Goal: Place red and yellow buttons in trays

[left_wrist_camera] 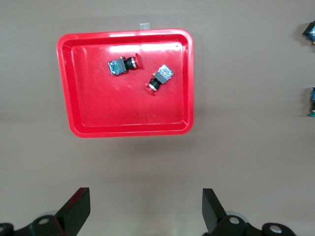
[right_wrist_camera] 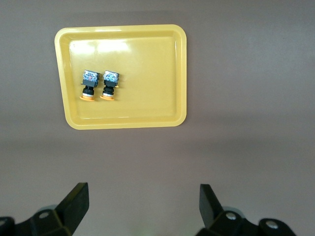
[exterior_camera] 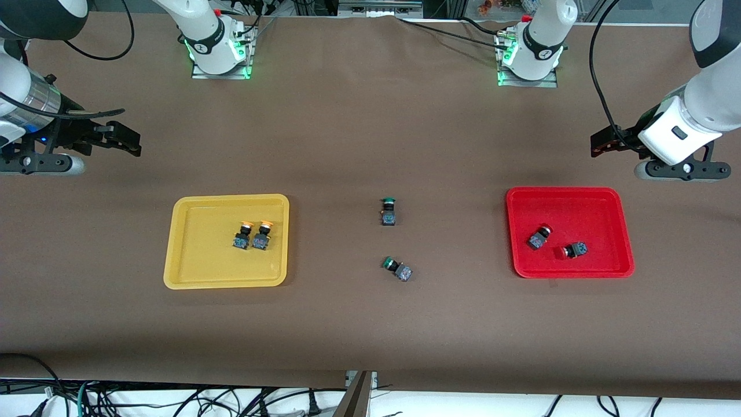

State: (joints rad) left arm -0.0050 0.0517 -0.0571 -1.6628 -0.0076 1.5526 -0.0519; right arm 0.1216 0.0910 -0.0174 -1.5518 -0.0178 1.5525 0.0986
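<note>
Two yellow-capped buttons (exterior_camera: 243, 234) (exterior_camera: 263, 235) stand side by side in the yellow tray (exterior_camera: 191, 255); they also show in the right wrist view (right_wrist_camera: 89, 84) (right_wrist_camera: 110, 84) with the tray (right_wrist_camera: 147, 73). Two red-capped buttons (exterior_camera: 539, 237) (exterior_camera: 575, 250) lie in the red tray (exterior_camera: 602, 208); they also show in the left wrist view (left_wrist_camera: 123, 64) (left_wrist_camera: 161, 78) with the tray (left_wrist_camera: 123, 113). My left gripper (exterior_camera: 597, 143) (left_wrist_camera: 146, 209) is open and empty, up over bare table by the red tray. My right gripper (exterior_camera: 134, 142) (right_wrist_camera: 144, 206) is open and empty, up over bare table by the yellow tray.
Two green-capped buttons (exterior_camera: 388, 211) (exterior_camera: 397, 269) lie on the brown table between the trays. Their edges show in the left wrist view (left_wrist_camera: 310, 31) (left_wrist_camera: 311, 101). Cables hang past the table's front edge.
</note>
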